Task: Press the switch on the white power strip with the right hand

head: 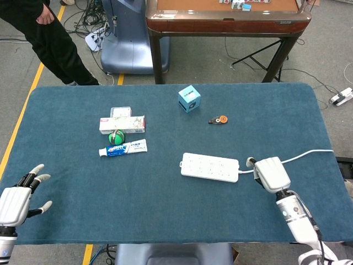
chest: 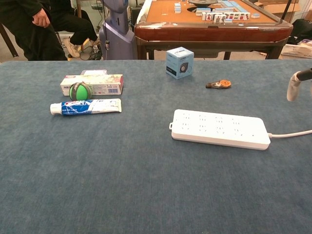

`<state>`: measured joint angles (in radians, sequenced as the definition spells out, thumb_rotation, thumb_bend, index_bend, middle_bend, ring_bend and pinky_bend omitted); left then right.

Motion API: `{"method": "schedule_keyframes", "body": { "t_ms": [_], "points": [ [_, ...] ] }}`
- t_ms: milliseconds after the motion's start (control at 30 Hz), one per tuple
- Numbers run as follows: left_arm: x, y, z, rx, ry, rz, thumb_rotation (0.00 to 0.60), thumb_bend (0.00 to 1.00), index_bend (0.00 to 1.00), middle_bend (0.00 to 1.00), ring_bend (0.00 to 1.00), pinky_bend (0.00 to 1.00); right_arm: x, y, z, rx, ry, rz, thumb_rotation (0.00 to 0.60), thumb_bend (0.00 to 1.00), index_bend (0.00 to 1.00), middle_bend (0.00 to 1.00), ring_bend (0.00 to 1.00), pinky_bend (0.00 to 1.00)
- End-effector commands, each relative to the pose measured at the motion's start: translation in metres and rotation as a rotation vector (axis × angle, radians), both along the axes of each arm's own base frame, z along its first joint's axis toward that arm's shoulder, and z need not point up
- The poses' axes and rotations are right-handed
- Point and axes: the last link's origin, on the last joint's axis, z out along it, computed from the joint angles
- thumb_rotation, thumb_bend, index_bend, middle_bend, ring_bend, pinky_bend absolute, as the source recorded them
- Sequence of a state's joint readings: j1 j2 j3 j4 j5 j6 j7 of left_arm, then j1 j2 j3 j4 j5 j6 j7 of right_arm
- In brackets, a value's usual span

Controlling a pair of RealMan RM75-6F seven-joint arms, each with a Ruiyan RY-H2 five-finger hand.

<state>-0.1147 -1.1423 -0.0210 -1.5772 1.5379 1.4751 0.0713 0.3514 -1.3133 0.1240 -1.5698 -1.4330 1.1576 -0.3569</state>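
A big blue worktop (head: 165, 199) is in front of me. The white power strip (head: 209, 167) lies near its middle. My right hand (head: 271, 174) hovers just beside its cord end; I cannot tell how those fingers are. My left hand (head: 16, 201) is spread open, holding nothing.

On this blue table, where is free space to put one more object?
Bare cloth runs along the near edge between the left hand and right hand, below the toothpaste tube and white power strip. The far right corner beyond the cable is bare too. It is crowded around the green ball and toothpaste box.
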Motion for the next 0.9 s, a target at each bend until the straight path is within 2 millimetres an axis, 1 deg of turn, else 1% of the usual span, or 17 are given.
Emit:
{"method": "schedule_keyframes", "body": {
  "t_ms": [33, 333, 900],
  "points": [
    [0.000, 0.000, 0.000, -0.001, 0.000, 0.002, 0.600, 0.17, 0.35, 0.13, 0.25, 0.55, -0.002, -0.006, -0.007, 0.014, -0.001, -0.018, 0.600, 1.00, 0.45, 1.00, 1.00, 1.00],
    [-0.002, 0.001, 0.000, -0.005, -0.003, 0.011, 0.600, 0.17, 0.36, 0.14, 0.25, 0.55, -0.004, -0.015, -0.020, 0.047, -0.002, -0.041, 0.600, 1.00, 0.45, 1.00, 1.00, 1.00],
    [-0.003, 0.001, 0.002, -0.003, -0.015, 0.018, 0.600, 0.17, 0.37, 0.14, 0.25, 0.55, 0.005, -0.026, -0.049, 0.110, 0.026, -0.047, 0.600, 1.00, 0.45, 1.00, 1.00, 1.00]
  ]
}}
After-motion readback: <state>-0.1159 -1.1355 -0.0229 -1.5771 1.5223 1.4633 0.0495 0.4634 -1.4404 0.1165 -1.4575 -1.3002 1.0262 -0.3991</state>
